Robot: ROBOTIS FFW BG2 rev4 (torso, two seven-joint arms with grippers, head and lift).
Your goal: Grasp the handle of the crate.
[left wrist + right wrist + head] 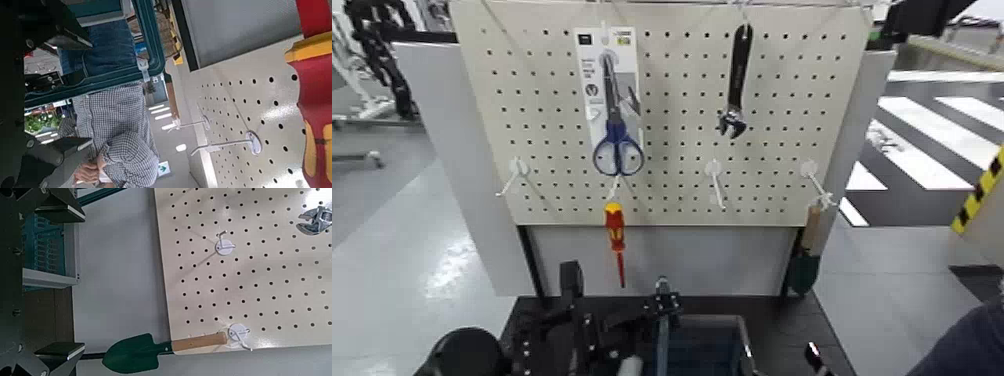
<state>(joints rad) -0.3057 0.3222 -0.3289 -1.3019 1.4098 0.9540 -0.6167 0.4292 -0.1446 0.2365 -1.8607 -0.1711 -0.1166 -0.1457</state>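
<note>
The narrow upright blue-grey plastic handle (662, 335) rises over the dark blue-grey slotted plastic crate (717, 352), below the cream pegboard (672, 100). Neither gripper holds it; whether their fingers are apart, I cannot tell. The grasp remains undone.

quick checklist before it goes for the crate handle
1. Handle in sight, upright over the crate: ok.
2. Nothing lying across the handle: ok.
3. Left gripper open: ok.
4. Right gripper open: ok.
5. Either gripper around the handle: not ok, both are apart from it.
6. Screwdriver hanging clear above the crate: ok.
</note>
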